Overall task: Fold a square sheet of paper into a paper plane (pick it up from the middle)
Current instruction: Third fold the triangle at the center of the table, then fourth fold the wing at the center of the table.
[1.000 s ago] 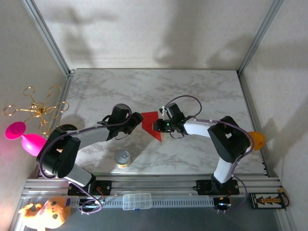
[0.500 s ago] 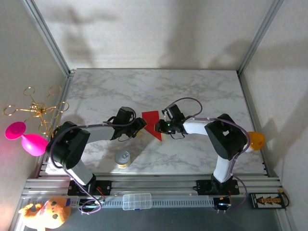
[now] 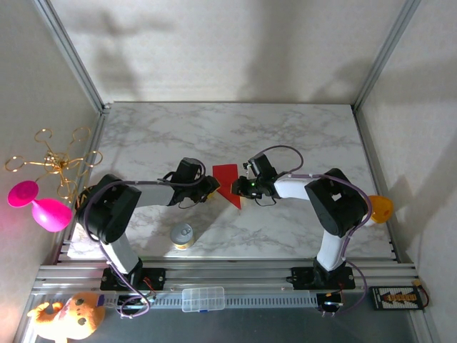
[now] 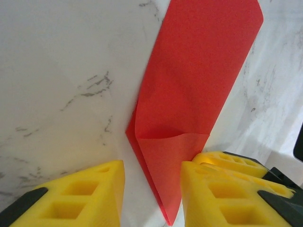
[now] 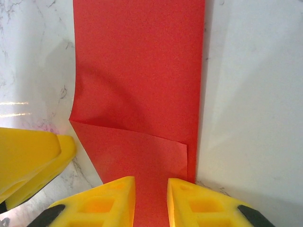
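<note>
Since a second ago my left pincer [image 4: 151, 172] is reaching further in and narrowing, now straddling the lower corner of the paper [image 4: 199, 71]. Its pads [image 4: 90, 189] are standing partly apart, gripping nothing: bare table [image 4: 57, 71] is showing between one of them and the red edge, while the other is sitting right beside the sheet; whether it is touching, I cannot tell. My right pincer [image 5: 150, 189] is standing partly open over the paper, not pinching it, near the table's middle, and the sheet is showing flat between its jaws. From above, both wrists are covering the sheet's side edges. The paper is looking thin, matte, bright red, folded into a long strip with a small slanted flap, bowing gently. The pads are yellow, blocky, hollow-celled. The table is white marble, veined grey.
</note>
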You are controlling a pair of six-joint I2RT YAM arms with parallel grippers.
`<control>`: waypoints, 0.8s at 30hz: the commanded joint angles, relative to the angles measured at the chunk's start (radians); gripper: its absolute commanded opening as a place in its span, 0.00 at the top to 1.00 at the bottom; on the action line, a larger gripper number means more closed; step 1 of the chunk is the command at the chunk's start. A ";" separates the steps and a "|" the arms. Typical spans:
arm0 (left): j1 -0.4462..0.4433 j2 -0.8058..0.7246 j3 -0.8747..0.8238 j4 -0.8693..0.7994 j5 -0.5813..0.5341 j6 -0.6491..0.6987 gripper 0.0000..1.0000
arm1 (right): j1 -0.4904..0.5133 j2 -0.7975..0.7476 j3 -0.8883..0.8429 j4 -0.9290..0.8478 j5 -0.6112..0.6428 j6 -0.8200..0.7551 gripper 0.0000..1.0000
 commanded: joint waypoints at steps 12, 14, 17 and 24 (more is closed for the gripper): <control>-0.020 0.044 0.063 0.006 0.022 0.025 0.67 | -0.009 0.027 -0.020 -0.016 -0.026 0.004 0.77; -0.020 0.046 0.066 0.003 0.022 0.029 0.66 | -0.009 0.027 -0.020 -0.017 -0.026 0.003 0.77; -0.021 0.046 0.065 -0.003 0.020 0.029 0.65 | -0.010 0.029 -0.019 -0.017 -0.028 0.002 0.77; -0.019 0.043 0.059 0.037 0.041 0.009 0.66 | -0.010 0.034 -0.019 -0.020 -0.027 -0.001 0.78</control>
